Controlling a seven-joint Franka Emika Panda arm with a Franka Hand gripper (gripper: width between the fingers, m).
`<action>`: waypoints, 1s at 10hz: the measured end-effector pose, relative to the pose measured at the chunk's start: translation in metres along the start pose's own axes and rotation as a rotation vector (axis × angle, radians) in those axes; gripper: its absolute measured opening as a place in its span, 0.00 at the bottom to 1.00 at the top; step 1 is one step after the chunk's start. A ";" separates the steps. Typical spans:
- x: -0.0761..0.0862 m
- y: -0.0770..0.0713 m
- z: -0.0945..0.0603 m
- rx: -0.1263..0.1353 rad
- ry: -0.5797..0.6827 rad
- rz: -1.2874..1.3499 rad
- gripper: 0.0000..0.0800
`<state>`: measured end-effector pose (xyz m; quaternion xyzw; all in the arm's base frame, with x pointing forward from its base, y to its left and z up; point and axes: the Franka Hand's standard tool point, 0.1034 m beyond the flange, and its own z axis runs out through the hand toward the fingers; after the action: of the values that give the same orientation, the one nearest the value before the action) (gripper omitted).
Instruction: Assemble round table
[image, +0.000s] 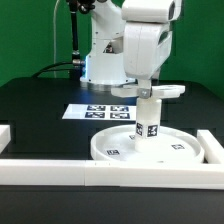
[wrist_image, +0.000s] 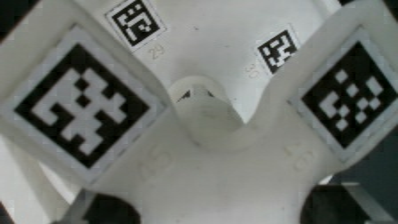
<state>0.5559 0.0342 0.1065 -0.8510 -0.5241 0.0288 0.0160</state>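
Observation:
The large rimmed disc (image: 118, 146) lies flat near the front rail. The short cylindrical leg (image: 148, 124), with black-and-white tags, stands upright on the disc's middle. The cross-shaped foot (image: 166, 91) sits level on top of the leg. My gripper (image: 148, 93) comes straight down onto it. The wrist view is filled by the foot (wrist_image: 205, 130) with its tagged arms. My gripper (wrist_image: 222, 206) is shut on the foot's middle, a dark fingertip (wrist_image: 107, 206) on each side. The disc's hub is hidden under the leg.
The marker board (image: 100, 110) lies behind the disc on the black table. White border rails run along the front (image: 110, 172), the exterior view's left (image: 5, 135) and its right (image: 212, 146). The robot's base (image: 100, 60) stands at the back.

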 end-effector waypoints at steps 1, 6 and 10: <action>-0.003 0.000 0.000 0.022 -0.003 0.130 0.56; -0.007 0.001 0.000 0.074 -0.032 0.577 0.56; -0.013 0.003 -0.003 0.092 0.039 0.902 0.56</action>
<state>0.5528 0.0214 0.1097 -0.9930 -0.0989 0.0402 0.0497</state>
